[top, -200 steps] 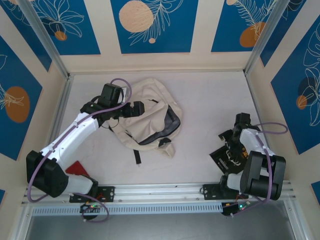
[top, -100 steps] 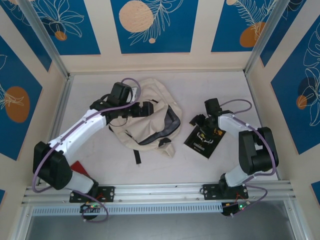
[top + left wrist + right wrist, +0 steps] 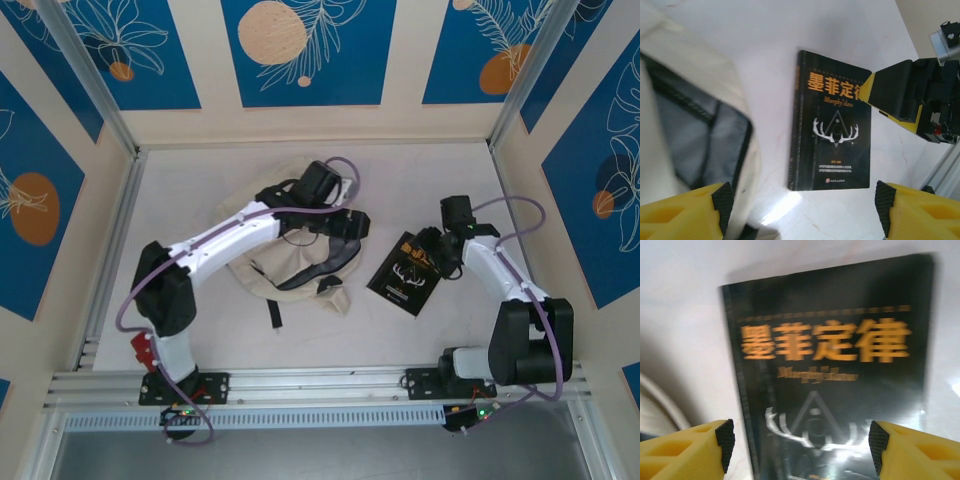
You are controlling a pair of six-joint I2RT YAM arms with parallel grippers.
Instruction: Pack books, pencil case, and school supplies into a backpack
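Note:
The cream-white backpack (image 3: 262,266) lies left of centre, its dark grey-lined mouth (image 3: 700,145) facing right. One of the books, black with orange lettering and a white antler emblem (image 3: 403,278), lies flat on the table just right of it. My left gripper (image 3: 349,226) reaches over the backpack's right edge and stands open (image 3: 804,210), its left pad (image 3: 723,204) beside the bag's rim. My right gripper (image 3: 433,252) hovers open (image 3: 801,442) above the book's cover (image 3: 835,380), one finger (image 3: 892,92) over the book's top right corner (image 3: 832,135). Pencil case and other supplies are out of view.
A red object (image 3: 145,346) lies by the left arm's base. A black strap end (image 3: 275,313) trails from the backpack toward the front. Metal rails (image 3: 320,385) bound the near edge and walls close the other sides.
My left arm swung right across the backpack to its right edge. My right gripper brought the black book from the front right to beside the backpack.

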